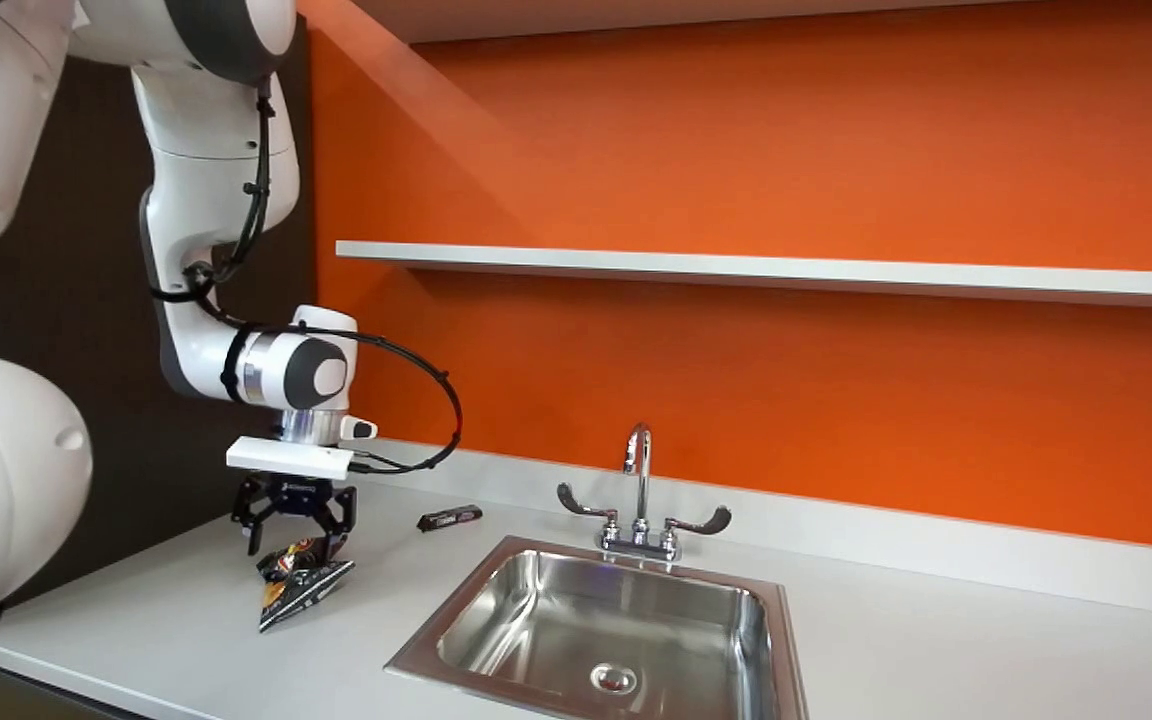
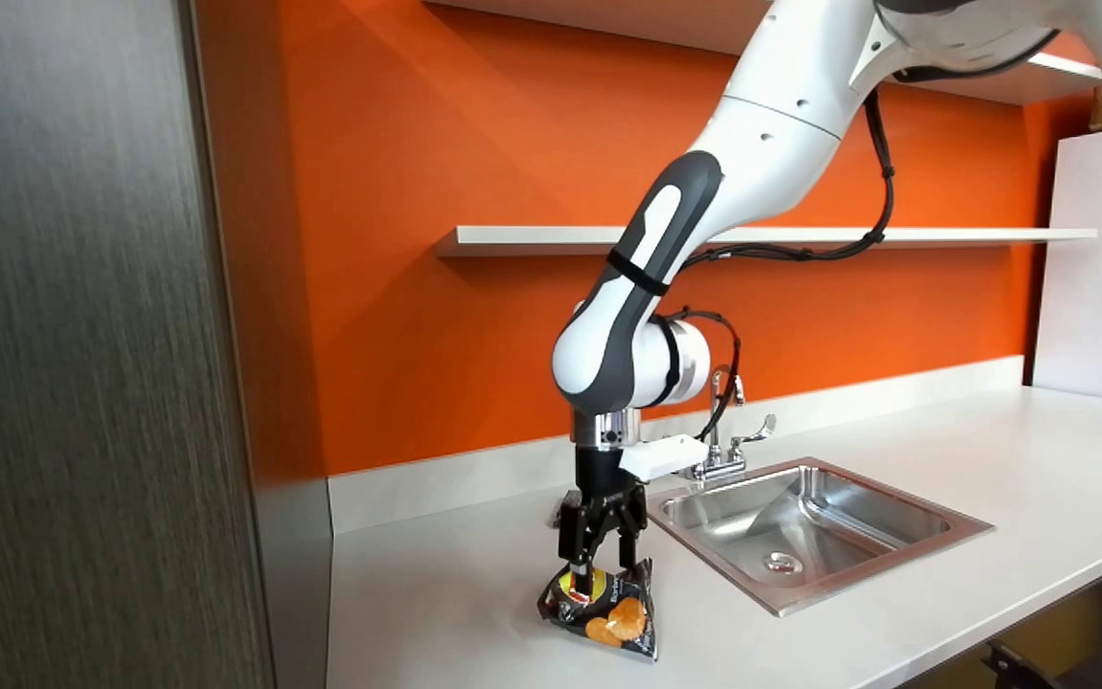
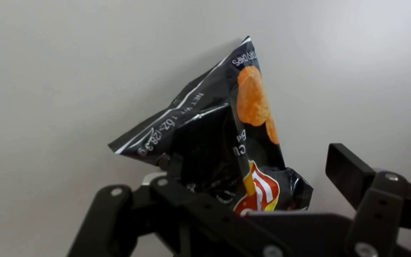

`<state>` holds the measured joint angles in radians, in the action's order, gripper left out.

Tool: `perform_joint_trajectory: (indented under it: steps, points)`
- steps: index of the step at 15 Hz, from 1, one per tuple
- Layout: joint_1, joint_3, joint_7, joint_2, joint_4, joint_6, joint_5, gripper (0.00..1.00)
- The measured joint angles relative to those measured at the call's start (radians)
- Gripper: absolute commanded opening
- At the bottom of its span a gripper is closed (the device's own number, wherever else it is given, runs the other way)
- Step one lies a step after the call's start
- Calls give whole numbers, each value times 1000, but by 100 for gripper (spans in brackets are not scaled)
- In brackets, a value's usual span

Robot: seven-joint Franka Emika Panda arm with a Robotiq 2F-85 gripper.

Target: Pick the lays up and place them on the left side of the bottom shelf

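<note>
A white robot arm hangs at the upper left of the frame in an exterior view, its black gripper set over a crumpled Lays bag on a pale counter at lower left. In an exterior view, the arm slants in from the upper right, and we find the bag at bottom center, orange chips printed on the face toward us, one finger overlapping its red-and-yellow logo. From the wrist view, we see the jaws spread wide, one finger crossing the bag left of center and the opposite finger standing apart from it at lower right; whether the former touches the wrapper, we cannot tell. We can read "NET Wt. 1 oz" along the seam sloping from top center toward the left. In an exterior view, a small dark packet lies left of center, a steel sink occupies bottom center with a chrome faucet behind it, and the white lower shelf crosses an orange wall to the right edge.
</note>
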<state>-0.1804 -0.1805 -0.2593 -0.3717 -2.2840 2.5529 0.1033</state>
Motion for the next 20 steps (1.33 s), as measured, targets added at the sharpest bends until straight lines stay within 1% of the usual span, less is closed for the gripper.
perform_joint_trajectory:
  steps: [11, 12, 13, 14, 15, 17, 19, 20]
  points:
    - [1, 0, 0, -27, 0, 8, -35, 100]
    - [1, 0, 0, -28, 0, 9, -35, 75]
    - [2, 0, 0, -29, 0, 10, -36, 72]
    - [2, 0, 0, -30, 0, 10, -37, 65]
    - [3, 0, 0, -30, 0, 10, -38, 56]
    - [5, 0, 0, -30, 0, 11, -39, 40]
    - [8, 0, 0, -30, 0, 11, -44, 27]
    - [9, 0, 0, -30, 0, 11, -47, 18]
